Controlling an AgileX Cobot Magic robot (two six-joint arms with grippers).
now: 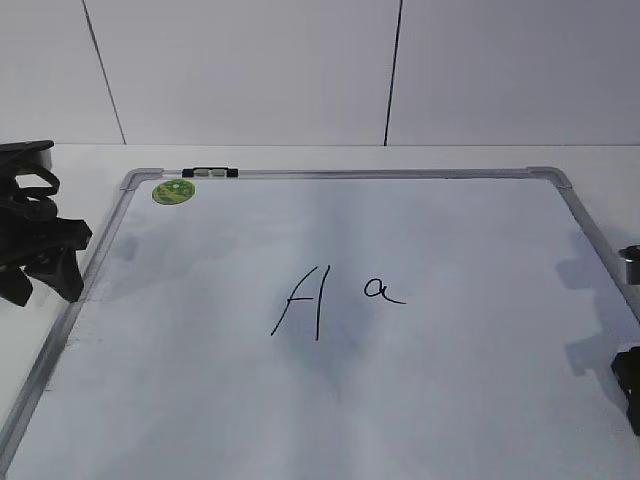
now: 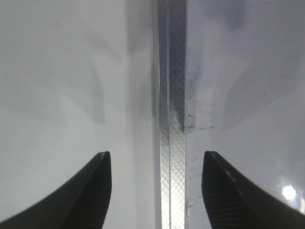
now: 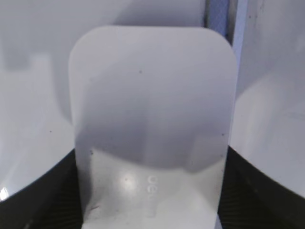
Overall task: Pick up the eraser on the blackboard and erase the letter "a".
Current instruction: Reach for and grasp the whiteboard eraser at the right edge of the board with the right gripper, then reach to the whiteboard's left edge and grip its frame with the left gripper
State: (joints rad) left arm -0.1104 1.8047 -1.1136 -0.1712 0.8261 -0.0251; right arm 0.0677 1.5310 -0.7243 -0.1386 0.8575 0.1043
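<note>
The blackboard (image 1: 460, 400) is a white dry-erase board with a silver frame and fills most of the exterior view. The small cursive letter "a" (image 1: 383, 291) is written near its middle. The eraser (image 3: 152, 105) is a white rounded block with a faint grey logo. It shows only in the right wrist view, between the black jaws of my right gripper (image 3: 152, 160), which press on both its sides. In the exterior view my right gripper (image 1: 630, 385) sits at the board's right edge. My left gripper (image 1: 45, 275) is open and empty over the board's left frame (image 2: 171, 119).
A larger capital "A" (image 1: 300, 300) is drawn left of the small "a". A round green magnet (image 1: 173, 191) sits at the board's far left corner, with a small black and white clip (image 1: 210, 172) on the top frame. A strip of frame (image 3: 219, 12) shows beyond the eraser.
</note>
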